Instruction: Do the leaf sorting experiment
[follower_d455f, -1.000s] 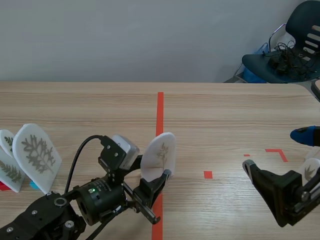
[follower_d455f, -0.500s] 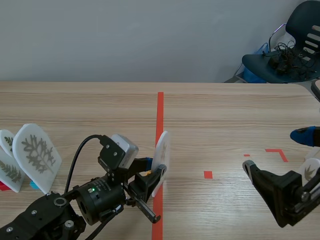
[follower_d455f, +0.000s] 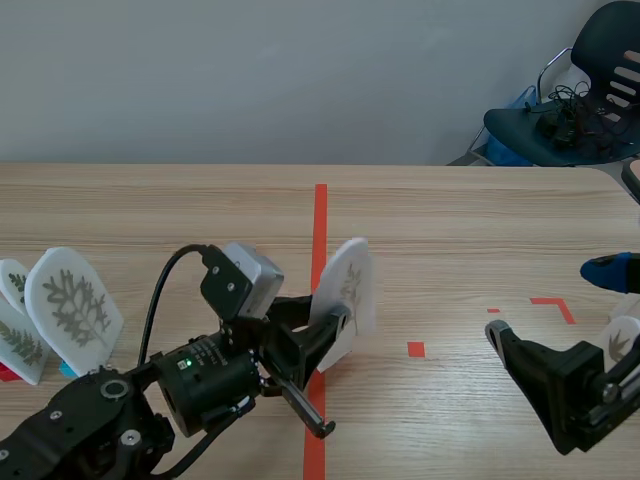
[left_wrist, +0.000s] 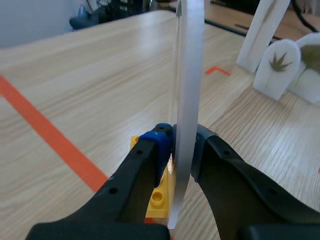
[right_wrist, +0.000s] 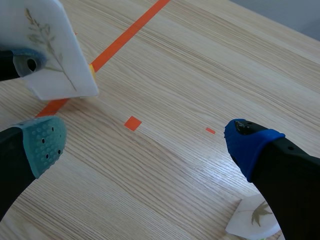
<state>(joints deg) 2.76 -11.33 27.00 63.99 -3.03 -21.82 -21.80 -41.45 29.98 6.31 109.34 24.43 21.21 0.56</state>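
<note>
The left tool (follower_d455f: 325, 335) is clamped on a white arched plastic card bearing a pressed leafy sprig (follower_d455f: 347, 295). It holds the card upright beside the orange-red tape line (follower_d455f: 320, 215) at the middle of the bench (follower_d455f: 450, 210); I cannot tell whether the card's yellow brick foot (left_wrist: 161, 197) touches the wood. The right tool (right_wrist: 145, 145) has its fingers spread and holds nothing. This looks like the carrying step of the sort. Next, the card needs taking to the group whose leaf matches, perhaps the white fern cards (follower_d455f: 72, 312) at the left, stood squarely on its foot, then let go
</note>
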